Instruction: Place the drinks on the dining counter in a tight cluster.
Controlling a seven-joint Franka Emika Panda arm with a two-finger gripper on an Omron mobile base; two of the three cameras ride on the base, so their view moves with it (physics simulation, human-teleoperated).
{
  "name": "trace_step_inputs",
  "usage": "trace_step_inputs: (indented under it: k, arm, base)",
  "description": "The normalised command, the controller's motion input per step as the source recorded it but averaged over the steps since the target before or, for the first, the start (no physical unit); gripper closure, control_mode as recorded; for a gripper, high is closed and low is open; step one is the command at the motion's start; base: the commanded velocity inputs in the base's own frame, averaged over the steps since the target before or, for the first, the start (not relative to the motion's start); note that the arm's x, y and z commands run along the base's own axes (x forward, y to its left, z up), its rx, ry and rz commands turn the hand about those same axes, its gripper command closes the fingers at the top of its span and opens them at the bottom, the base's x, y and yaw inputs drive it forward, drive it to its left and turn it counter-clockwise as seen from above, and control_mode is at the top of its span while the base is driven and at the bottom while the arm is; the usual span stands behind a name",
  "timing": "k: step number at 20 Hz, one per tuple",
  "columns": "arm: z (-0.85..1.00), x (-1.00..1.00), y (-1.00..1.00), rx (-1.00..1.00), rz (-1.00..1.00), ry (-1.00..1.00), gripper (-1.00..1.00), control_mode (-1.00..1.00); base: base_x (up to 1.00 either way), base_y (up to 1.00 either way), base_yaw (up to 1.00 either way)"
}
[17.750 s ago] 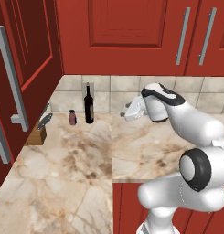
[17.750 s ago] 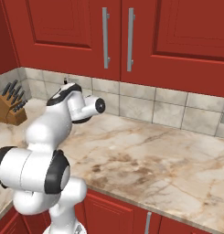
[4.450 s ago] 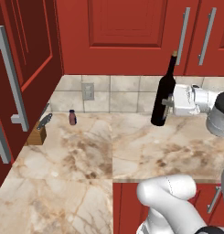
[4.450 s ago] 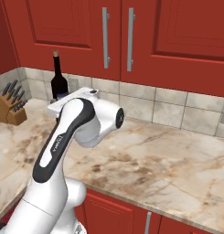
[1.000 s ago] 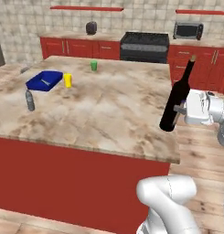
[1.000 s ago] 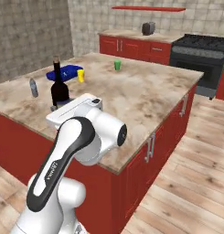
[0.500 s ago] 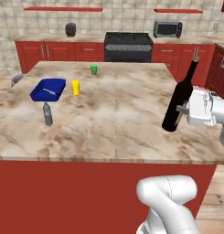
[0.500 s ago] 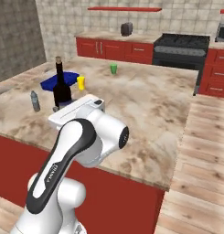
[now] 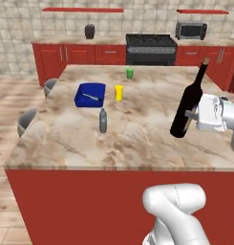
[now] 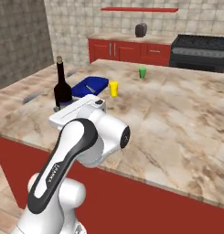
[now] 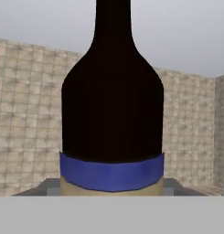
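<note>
The wine bottle (image 9: 188, 103) sits at the right of the left base view, leaning with its neck toward the upper right, and my tool (image 9: 191, 115) has closed on its lower body from the right side, holding it up above the tabletop (image 9: 137, 139). In the right base view the same bottle (image 10: 62, 89) stands at the left, just behind my white hand, and in the hand view its dark shoulder and neck (image 11: 112, 91) fill the middle of the frame, with a blue band and a pale label at the bottom. The small grey plastic bottle (image 9: 103, 120) stands upright on the marble left of centre in the left base view, well apart from the wine bottle. Just above it in that frame lies a blue tray (image 9: 90, 94) with a small utensil in it, and beside the tray, to its right, a yellow cup (image 9: 119, 92). Higher up, near the far edge of the tabletop, stands a green cup (image 9: 130, 73). Grey stools (image 9: 27, 122) show along the left edge of the island. Behind, across the top of the frame, run red cabinets, a dark stove (image 9: 151, 47), a microwave (image 9: 191, 30) at upper right and a dark jar (image 9: 90, 31) on the wall counter.
</note>
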Motion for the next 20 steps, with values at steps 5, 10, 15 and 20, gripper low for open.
trace_step_inputs:
  k: [5,10,15,20]
  arm:
    - [0.00,0.00,0.00,0.00,0.00,0.00,1.00,1.00]
    - [0.00,0.00,0.00,0.00,0.00,0.00,1.00,1.00]
    - [0.00,0.00,0.00,0.00,0.00,0.00,1.00,1.00]
    - [0.00,0.00,0.00,0.00,0.00,0.00,1.00,1.00]
  base:
    - [0.69,0.55,-0.34]
    - [0.86,0.74,-0.36]
    - [0.16,0.13,-0.05]
    - [0.13,0.01,0.00]
